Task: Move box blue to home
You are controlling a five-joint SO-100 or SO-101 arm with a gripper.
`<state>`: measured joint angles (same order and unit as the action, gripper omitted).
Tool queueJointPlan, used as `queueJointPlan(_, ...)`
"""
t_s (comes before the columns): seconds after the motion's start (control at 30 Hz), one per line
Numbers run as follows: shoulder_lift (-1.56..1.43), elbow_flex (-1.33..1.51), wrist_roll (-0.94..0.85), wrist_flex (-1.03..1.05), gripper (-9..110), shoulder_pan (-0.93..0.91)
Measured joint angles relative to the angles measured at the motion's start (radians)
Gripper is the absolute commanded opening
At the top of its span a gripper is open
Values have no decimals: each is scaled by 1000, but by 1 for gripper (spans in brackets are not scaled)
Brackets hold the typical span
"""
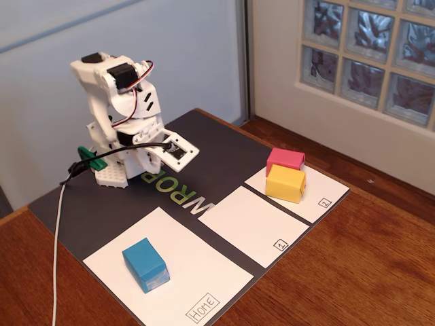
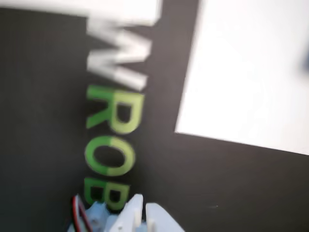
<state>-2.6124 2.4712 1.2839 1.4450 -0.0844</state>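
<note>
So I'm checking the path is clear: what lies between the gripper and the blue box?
In the fixed view, only bare dark mat and its green-white lettering lie between the gripper and the blue box on Home.

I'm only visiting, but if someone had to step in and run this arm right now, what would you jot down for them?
Gripper: folded back near the arm's base, over the dark mat, holding nothing; it is shut.
Blue box: sitting inside the big white Home panel, clear of the arm.
Yellow block and pink-red block: touching each other on the panel marked 2.
Done: by how things lie, the blue box is on Home.
Left: nothing obvious; perhaps just confirm the arm is parked.
</note>
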Motion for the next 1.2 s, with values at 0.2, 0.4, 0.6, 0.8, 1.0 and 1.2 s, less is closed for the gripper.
queueJointPlan(0.2, -244, 270, 57, -58, 0, 107)
queueJointPlan(0.4, -555, 465, 97, -31, 0, 137)
queueJointPlan(0.6, -647, 535, 107, -40, 0, 138)
queueJointPlan(0.8, -644, 563, 109, -63, 0, 107)
queueJointPlan(1.0, -676, 563, 114, -58, 0, 98)
queueJointPlan(1.2, -676, 563, 114, -58, 0, 98)
